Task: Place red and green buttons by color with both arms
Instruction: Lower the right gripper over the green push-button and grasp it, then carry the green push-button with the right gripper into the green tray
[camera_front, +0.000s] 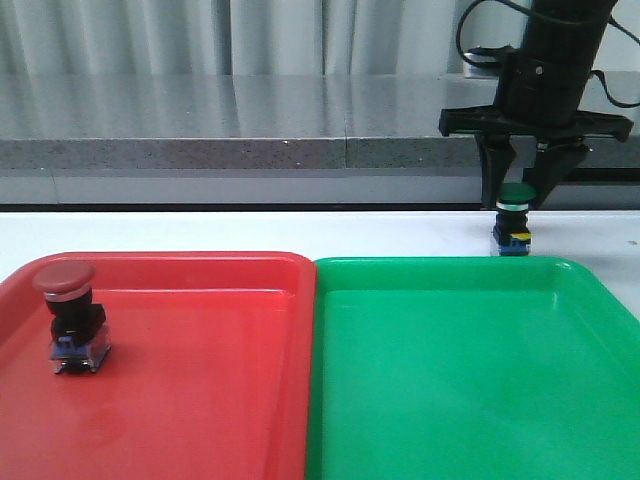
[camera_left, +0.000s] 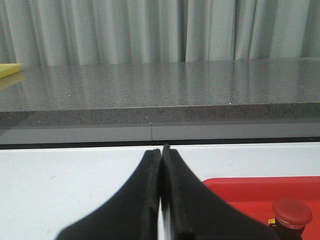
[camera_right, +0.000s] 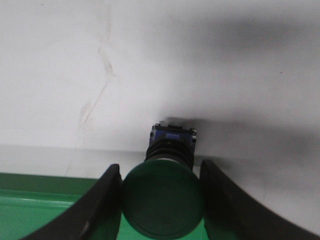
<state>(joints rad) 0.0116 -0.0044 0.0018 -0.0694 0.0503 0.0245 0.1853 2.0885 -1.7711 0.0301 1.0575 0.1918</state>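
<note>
Red tray (camera_front: 200, 420): red button (camera_front: 72, 320) | green tray (camera_front: 470, 400): bare | right hand (camera_front: 520, 195) clasps green button (camera_front: 513, 215); left hand (camera_left: 161, 155) closed

We see a white surface (camera_front: 200, 230) in front, faintly scuffed in places. Behind it runs a long grey speckled stone ledge (camera_front: 250, 150) with a paler band below its edge. Pale pleated curtains (camera_front: 150, 35) hang across the whole back. Soft, even light reflects off the polished ledge top.
</note>
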